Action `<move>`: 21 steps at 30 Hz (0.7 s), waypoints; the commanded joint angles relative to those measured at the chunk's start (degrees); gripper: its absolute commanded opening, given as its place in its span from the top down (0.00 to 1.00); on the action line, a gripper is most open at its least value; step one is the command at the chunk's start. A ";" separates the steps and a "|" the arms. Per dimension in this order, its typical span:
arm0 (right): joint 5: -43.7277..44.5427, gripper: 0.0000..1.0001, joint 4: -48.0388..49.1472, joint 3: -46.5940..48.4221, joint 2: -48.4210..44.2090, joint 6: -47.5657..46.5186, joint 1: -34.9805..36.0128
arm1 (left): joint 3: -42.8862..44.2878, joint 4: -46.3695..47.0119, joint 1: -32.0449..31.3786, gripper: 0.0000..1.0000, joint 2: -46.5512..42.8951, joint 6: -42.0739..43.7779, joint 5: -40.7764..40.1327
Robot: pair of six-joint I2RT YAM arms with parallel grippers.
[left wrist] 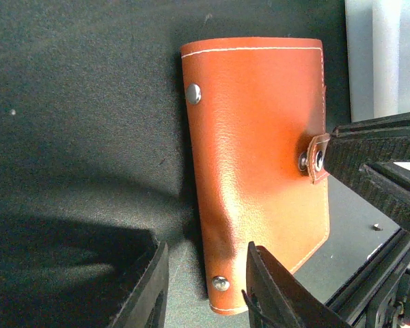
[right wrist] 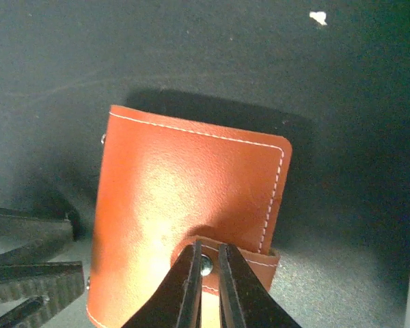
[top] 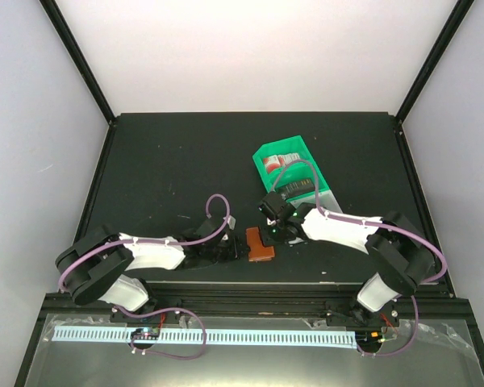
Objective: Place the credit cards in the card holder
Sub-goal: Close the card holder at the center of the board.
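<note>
two arms meet at the closed card holder

the left arm point(top: 149, 256) lies low along the near edge of the counter point(top: 169, 161), its white forearm stretched to the right. the right arm point(top: 339, 228) folds at the elbow on the far right and reaches back to the left, so both wrists meet near the middle front.

the card holder point(left wrist: 260, 171) lies flat and closed on the matte black counter between them. it is orange-brown leather with a fine grain, rounded corners and white stitching along its edges. two round metal studs sit near one long side. a short snap tab point(left wrist: 318, 158) wraps over the opposite side, with a metal snap at its centre.

the left end effector point(left wrist: 205, 256) stands partly open at one end of the holder. one black finger point(left wrist: 280, 297) sits over the corner by a stud, the other is over the bare counter beside it, and the holder's edge falls in the gap. it clamps nothing.

the right end effector point(right wrist: 203, 254) is drawn in to a narrow slit. its two tapered fingers pinch the snap tab, with the snap showing between them.

behind the right wrist sits a green-and-white plastic tray point(top: 284, 145), divided into compartments. the credit cards point(top: 279, 164) lie in it: a red-and-white one toward the far end and a dark one nearer, partly hidden.
</note>
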 commanded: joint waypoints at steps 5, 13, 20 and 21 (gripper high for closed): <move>-1.50 0.92 1.05 0.37 1.75 -0.20 0.29 | 0.62 -4.34 -0.39 0.67 1.39 0.37 -1.33; -2.42 0.93 0.89 -1.20 3.28 0.00 0.38 | 0.84 -4.43 -0.39 0.67 1.73 0.37 -1.46; -2.64 0.93 0.47 -4.15 3.29 0.41 0.97 | 1.15 -4.64 -0.47 0.67 2.25 0.43 -1.50; -2.75 0.93 0.56 -4.69 3.20 0.50 1.17 | 1.23 -4.74 -0.51 0.68 2.33 0.36 -1.57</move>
